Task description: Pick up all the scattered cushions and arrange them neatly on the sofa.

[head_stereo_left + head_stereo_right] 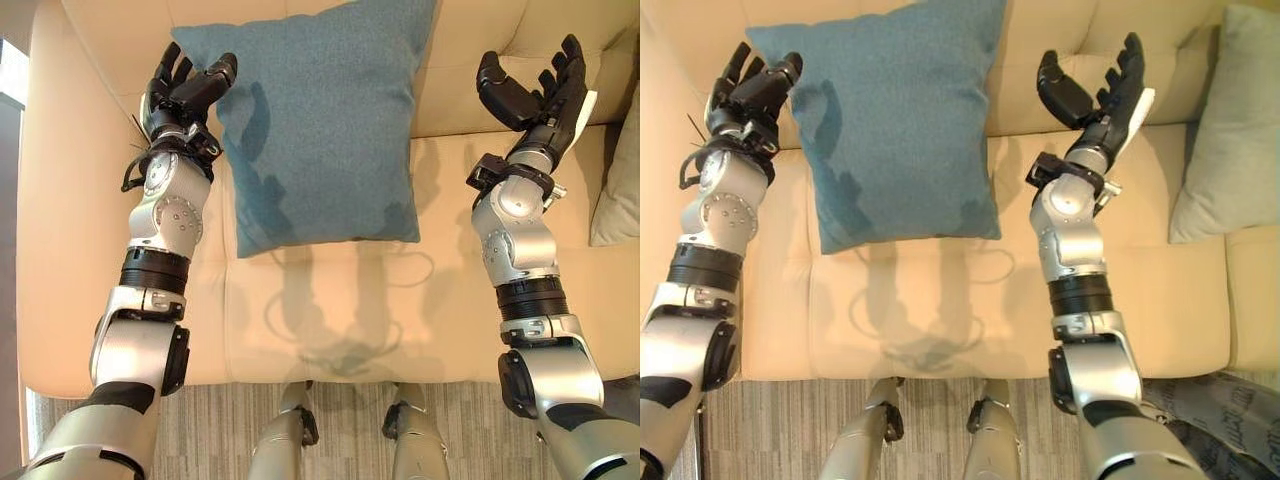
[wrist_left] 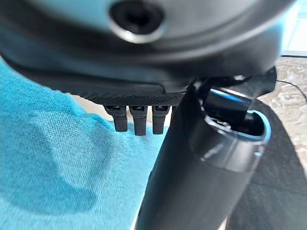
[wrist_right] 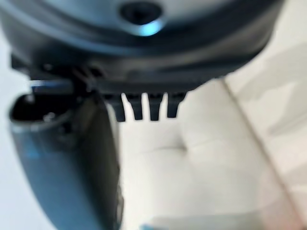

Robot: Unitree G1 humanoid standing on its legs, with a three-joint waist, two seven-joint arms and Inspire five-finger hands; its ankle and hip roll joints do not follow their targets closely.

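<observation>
teal cushion point(image 1: 315, 125) leans on sofa point(image 1: 330, 300) between spread left hand point(image 1: 185, 90) and right hand point(image 1: 535, 90).

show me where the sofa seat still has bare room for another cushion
Free: the seat in front of the blue cushion, and the stretch between the right hand and the grey cushion. Crowded: the blue cushion's left edge, where the left hand hovers.
</observation>
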